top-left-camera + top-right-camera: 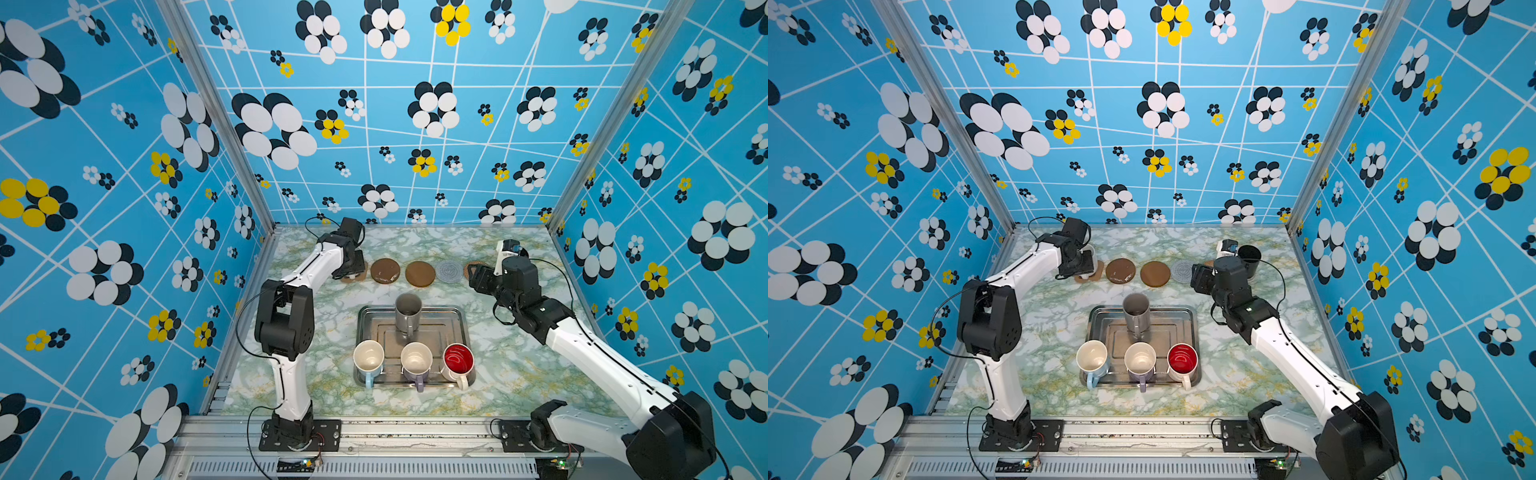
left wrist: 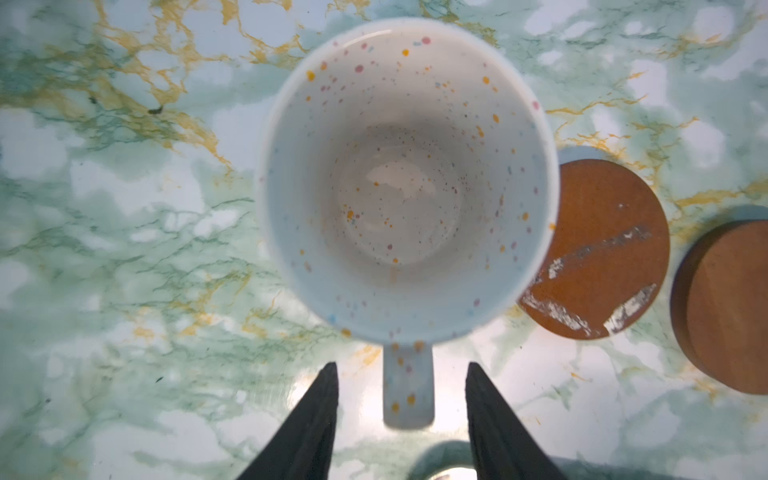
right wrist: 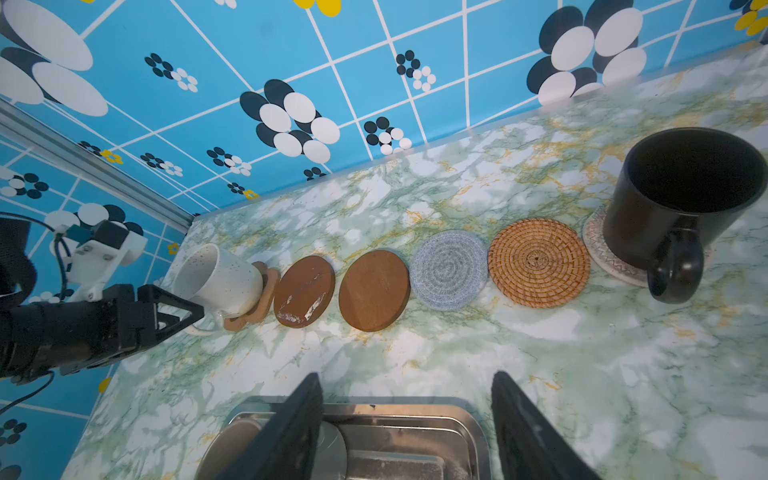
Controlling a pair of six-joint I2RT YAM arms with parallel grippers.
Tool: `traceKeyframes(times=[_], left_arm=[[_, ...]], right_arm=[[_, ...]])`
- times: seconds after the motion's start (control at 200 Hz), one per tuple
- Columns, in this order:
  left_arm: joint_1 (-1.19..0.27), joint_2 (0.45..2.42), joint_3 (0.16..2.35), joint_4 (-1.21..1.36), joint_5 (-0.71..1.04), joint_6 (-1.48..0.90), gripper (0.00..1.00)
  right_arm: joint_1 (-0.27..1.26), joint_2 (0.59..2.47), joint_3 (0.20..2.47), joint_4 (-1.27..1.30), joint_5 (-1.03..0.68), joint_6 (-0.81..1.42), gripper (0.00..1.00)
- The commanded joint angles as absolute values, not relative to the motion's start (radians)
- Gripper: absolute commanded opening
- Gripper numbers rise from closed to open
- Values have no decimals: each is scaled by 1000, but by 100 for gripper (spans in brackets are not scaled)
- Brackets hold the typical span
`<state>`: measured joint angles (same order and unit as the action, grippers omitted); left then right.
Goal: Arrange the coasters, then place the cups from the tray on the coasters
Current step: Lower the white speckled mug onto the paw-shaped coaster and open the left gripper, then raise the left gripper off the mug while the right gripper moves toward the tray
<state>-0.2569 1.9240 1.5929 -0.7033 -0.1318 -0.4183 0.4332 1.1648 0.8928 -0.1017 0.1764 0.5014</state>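
Astride the cream mug (image 2: 405, 183) handle, left pincer (image 2: 401, 365) parted, untouching; right pincer (image 3: 406, 375) wide, empty.

Coasters (image 1: 420, 274): six total. One paw-shaped (image 3: 269, 286), two brown discs (image 3: 304, 297) (image 3: 374, 289), one grey woven (image 3: 449, 270), one rattan (image 3: 539, 263), one patterned white (image 3: 596, 245). Mugs (image 1: 408, 316): six. Tray (image 1: 441, 329): one.

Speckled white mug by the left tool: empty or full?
Empty. The left wrist view looks straight into the speckled white mug and shows its bare bottom.
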Motion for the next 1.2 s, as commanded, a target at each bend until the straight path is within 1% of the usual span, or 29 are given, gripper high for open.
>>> traceKeyframes(times=[0.0, 0.23, 0.345, 0.48, 0.57, 0.7, 0.84, 1.065, 1.195], left_arm=[[-277, 1805, 1545, -686, -160, -424, 51], [-339, 1590, 1428, -597, -191, -448, 54], [-398, 1491, 1385, -580, -261, -445, 57], [-494, 1388, 1301, -523, -391, -450, 65], [-536, 1346, 1240, -485, -426, -479, 66], [-570, 1297, 1139, -384, -401, -476, 69], [-594, 1253, 1100, -359, -416, -469, 72], [-605, 1193, 1011, -252, -417, -459, 79], [-604, 1199, 1000, -235, -399, -442, 80]], right_arm=[[428, 1136, 897, -129, 167, 492, 66], [427, 1140, 900, -127, 149, 505, 66], [428, 1147, 899, -122, 143, 512, 66], [428, 1172, 907, -108, 108, 521, 66], [428, 1200, 926, -104, 65, 525, 66], [436, 1234, 952, -106, 21, 529, 66], [458, 1257, 982, -139, 18, 516, 66], [478, 1290, 1032, -192, -16, 510, 69], [483, 1281, 1032, -196, -38, 510, 71]])
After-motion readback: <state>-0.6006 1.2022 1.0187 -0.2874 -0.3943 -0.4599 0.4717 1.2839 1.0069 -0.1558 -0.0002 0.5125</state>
